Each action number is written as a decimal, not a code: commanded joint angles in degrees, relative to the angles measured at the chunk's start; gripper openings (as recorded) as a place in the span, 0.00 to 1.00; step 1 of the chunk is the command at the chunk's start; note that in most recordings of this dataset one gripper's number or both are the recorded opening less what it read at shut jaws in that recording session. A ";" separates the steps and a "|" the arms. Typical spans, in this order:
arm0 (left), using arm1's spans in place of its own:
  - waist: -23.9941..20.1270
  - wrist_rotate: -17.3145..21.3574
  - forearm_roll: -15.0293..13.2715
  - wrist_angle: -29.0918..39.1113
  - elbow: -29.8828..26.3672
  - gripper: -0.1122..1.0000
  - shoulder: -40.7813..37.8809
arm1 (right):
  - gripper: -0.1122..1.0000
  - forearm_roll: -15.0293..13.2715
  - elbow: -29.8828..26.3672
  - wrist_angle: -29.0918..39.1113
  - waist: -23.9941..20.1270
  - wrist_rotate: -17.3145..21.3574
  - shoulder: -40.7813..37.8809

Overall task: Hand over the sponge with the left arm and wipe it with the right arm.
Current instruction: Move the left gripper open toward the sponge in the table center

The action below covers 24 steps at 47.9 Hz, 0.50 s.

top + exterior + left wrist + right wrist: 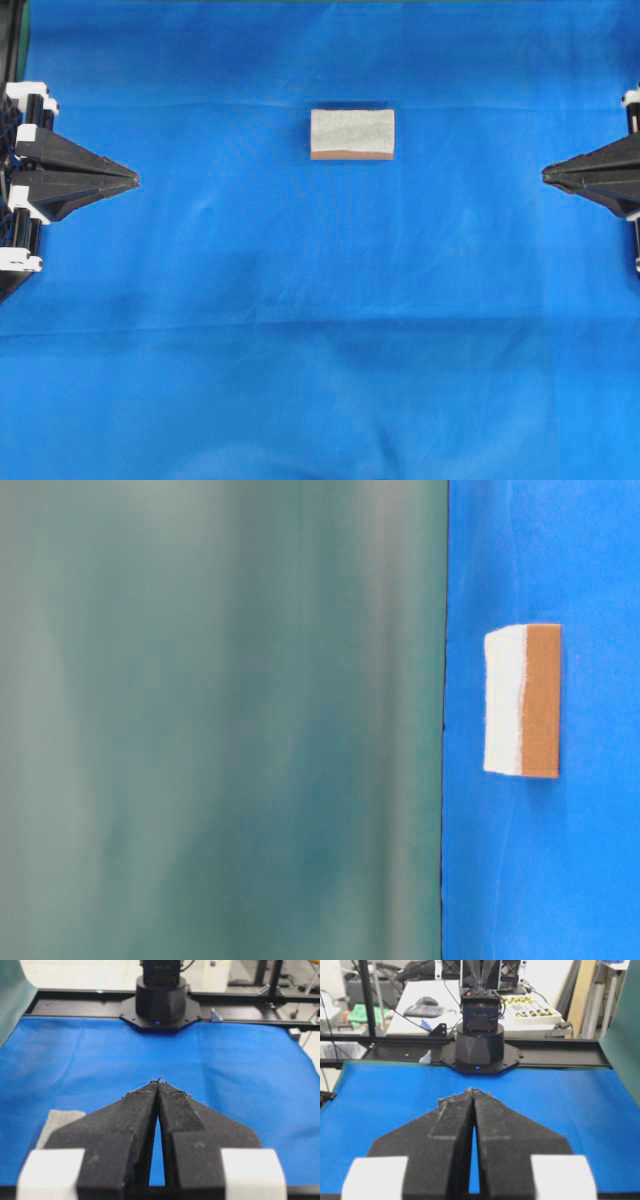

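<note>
The overhead view looks straight down on the blue-covered desk. The table-level view, rotated sideways, sits close to the sponge, shared with overhead. Each wrist view looks along its claw toward the opposite arm base.

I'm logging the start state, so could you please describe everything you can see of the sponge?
The sponge is a small rectangular block with a pale grey-white speckled top and a thin tan-brown bottom layer along one edge. It looks soft and foamy. It lies flat on the blue cloth, nearer the far edge, roughly midway between the two grippers. Nothing but the cloth touches it.
</note>
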State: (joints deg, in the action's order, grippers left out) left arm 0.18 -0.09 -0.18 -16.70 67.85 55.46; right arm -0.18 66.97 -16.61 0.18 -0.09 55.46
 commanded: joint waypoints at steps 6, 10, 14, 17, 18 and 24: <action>-1.32 0.53 -1.23 0.26 -0.88 0.10 -0.35 | 0.10 0.18 -1.85 1.41 0.09 0.18 -1.58; -1.93 0.53 -1.23 0.18 -0.97 0.10 -0.79 | 0.10 0.09 -2.11 1.85 0.09 0.18 -2.20; -3.34 0.62 -1.23 -0.26 -1.05 0.10 -2.11 | 0.10 0.09 -2.11 1.93 0.18 0.09 -2.37; -4.39 0.79 -1.23 -0.70 -1.23 0.10 -3.96 | 0.10 0.09 -2.11 1.93 0.44 0.09 -2.46; -5.01 0.79 -1.23 -0.97 -1.32 0.10 -4.66 | 0.10 0.09 -2.11 1.93 0.53 0.09 -2.46; -8.17 0.97 -1.23 -2.90 -2.20 0.10 -9.84 | 0.10 0.18 -2.11 1.93 1.05 0.18 -2.90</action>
State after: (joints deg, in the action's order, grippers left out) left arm -6.24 0.88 -1.32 -18.11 67.59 48.52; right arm -0.18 66.36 -14.41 0.88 -0.09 53.17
